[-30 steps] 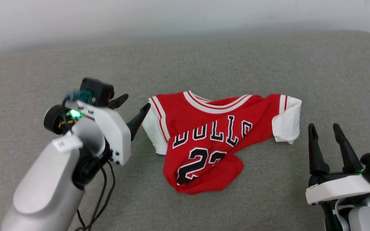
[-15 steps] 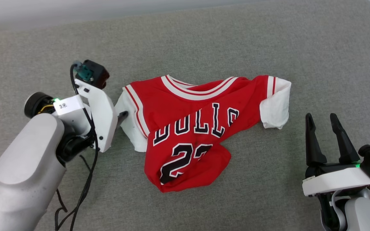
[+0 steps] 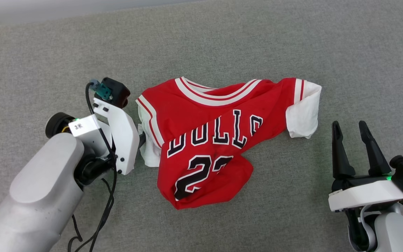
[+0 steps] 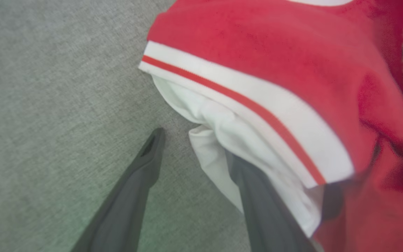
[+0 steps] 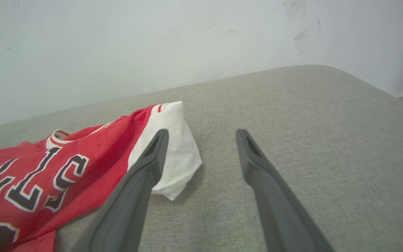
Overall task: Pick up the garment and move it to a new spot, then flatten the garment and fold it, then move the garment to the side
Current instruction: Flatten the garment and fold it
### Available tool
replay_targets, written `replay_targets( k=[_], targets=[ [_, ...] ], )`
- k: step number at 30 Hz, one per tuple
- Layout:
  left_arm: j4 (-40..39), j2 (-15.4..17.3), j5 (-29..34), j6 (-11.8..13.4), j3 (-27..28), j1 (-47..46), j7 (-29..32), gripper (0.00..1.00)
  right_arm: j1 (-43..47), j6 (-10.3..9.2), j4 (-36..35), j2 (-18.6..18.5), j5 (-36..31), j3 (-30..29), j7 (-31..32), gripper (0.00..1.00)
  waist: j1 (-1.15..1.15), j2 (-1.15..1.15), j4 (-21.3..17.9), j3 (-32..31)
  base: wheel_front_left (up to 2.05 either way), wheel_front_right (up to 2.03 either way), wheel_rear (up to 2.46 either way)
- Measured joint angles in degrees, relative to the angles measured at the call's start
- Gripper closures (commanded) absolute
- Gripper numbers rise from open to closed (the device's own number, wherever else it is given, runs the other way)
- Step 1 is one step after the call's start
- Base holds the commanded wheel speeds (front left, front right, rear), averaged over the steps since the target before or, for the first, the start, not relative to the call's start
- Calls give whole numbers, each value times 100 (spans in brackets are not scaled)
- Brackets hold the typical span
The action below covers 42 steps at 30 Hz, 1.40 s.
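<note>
The garment (image 3: 215, 140) lies crumpled on the grey cushion, front up, a red jersey with white sleeves and black lettering. My left gripper (image 3: 141, 139) is at its left sleeve. In the left wrist view (image 4: 196, 147) the jaws stand apart: one finger (image 4: 145, 164) rests on the bare grey fabric, the other finger (image 4: 257, 199) runs under the white sleeve's edge of the garment (image 4: 275, 70). My right gripper (image 3: 348, 124) stands open and empty a short way right of the right sleeve. In the right wrist view (image 5: 202, 132) the garment (image 5: 47, 168) lies to its left.
A grey fabric-covered surface (image 3: 257, 42) stretches wide on all sides of the jersey. A pale wall (image 5: 152, 42) rises behind its far edge. Black cables (image 3: 107, 210) hang beside my left forearm.
The head camera has tilted down. My left gripper has moved in to the left sleeve, with one finger slid beneath it. The right gripper has stayed put.
</note>
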Motion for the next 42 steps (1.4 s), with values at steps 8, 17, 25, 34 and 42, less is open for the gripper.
replay_targets(
  k=[8,17,25,34,42],
  targets=[
    [154,85,-235,-9,-194,-98,-426,100,-32,0,21,1,-36,4,-9,0,0,0,49,-62,0,0,0],
    [411,208,-347,-9,3,-116,-969,100,-13,0,91,1,-41,-33,-10,0,0,0,156,-310,0,0,0],
    [424,638,-383,144,216,123,-1184,100,44,0,127,2,-63,-111,-10,0,-1,0,310,-599,0,0,0],
    [200,1078,-413,694,474,725,-1452,100,129,0,168,3,-86,-138,24,0,-1,0,504,-820,0,0,0],
    [65,1010,198,1221,580,890,-2783,0,164,0,176,3,-145,-156,111,0,-1,0,694,-970,0,0,0]
  ],
)
